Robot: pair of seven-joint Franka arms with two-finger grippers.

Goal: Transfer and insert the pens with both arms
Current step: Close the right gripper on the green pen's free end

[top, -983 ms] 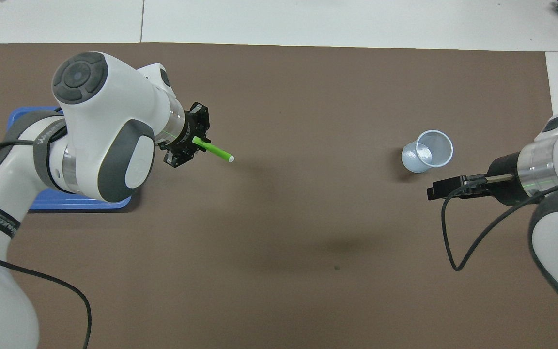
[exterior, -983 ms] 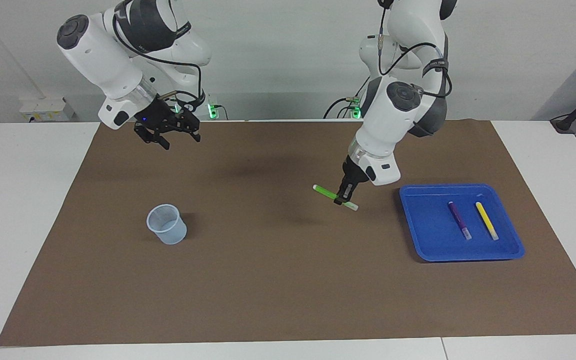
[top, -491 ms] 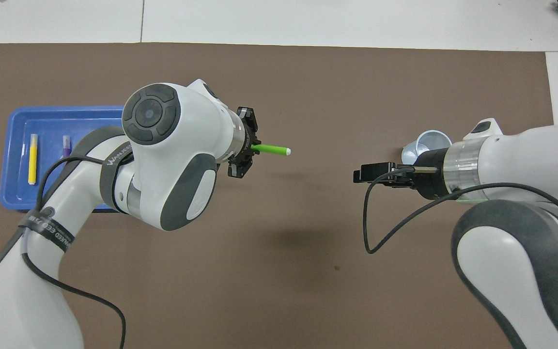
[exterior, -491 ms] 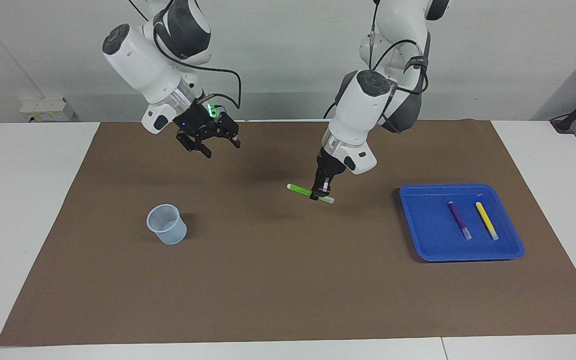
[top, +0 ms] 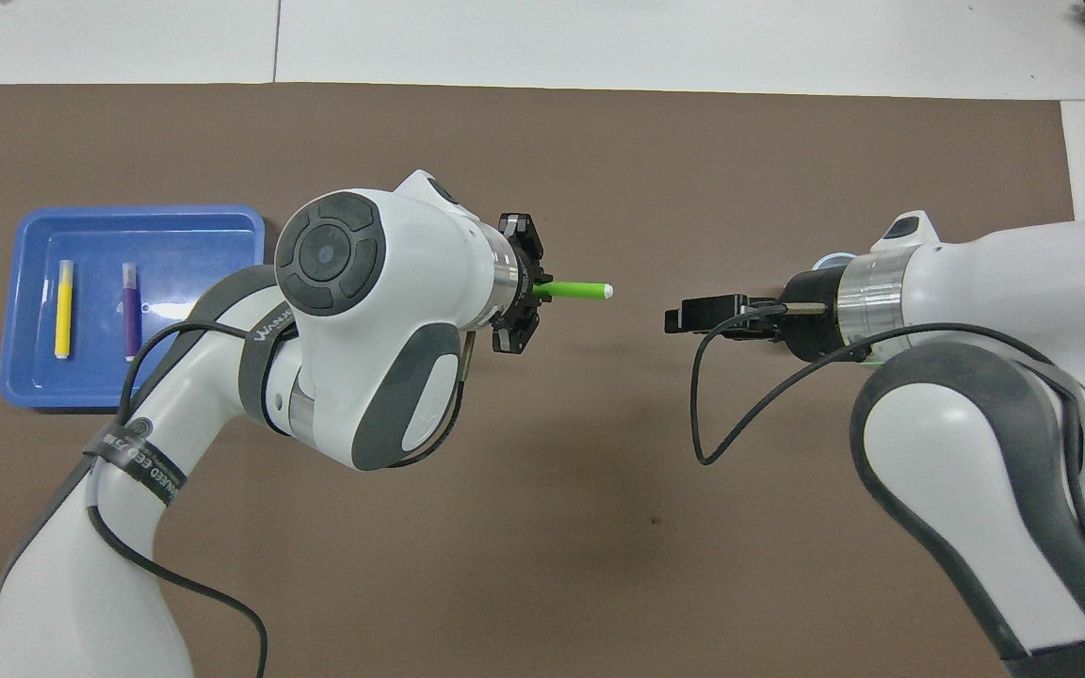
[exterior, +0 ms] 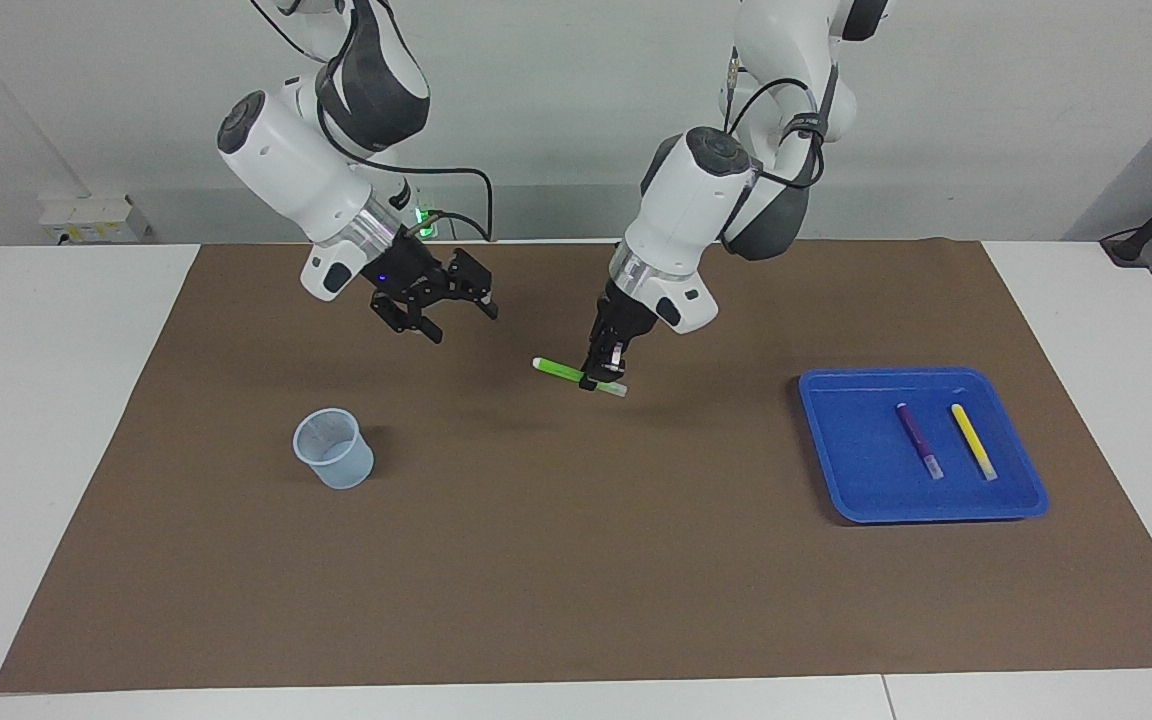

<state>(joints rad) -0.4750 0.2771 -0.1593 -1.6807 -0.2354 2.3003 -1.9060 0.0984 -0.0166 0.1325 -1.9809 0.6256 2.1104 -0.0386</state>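
My left gripper is shut on the green pen. It holds the pen level in the air over the middle of the brown mat, with the pen's pale end pointing toward my right gripper. My right gripper hangs open over the mat a short gap from that end, facing it, with nothing between its fingers. The purple pen and the yellow pen lie side by side in the blue tray.
A pale translucent cup stands upright on the mat toward the right arm's end. From overhead the right arm hides nearly all of it. White table surrounds the mat.
Both arms have swung in toward the middle of the mat. The left one carried the green pen away from the tray, and the right gripper came in from near the cup to face it.
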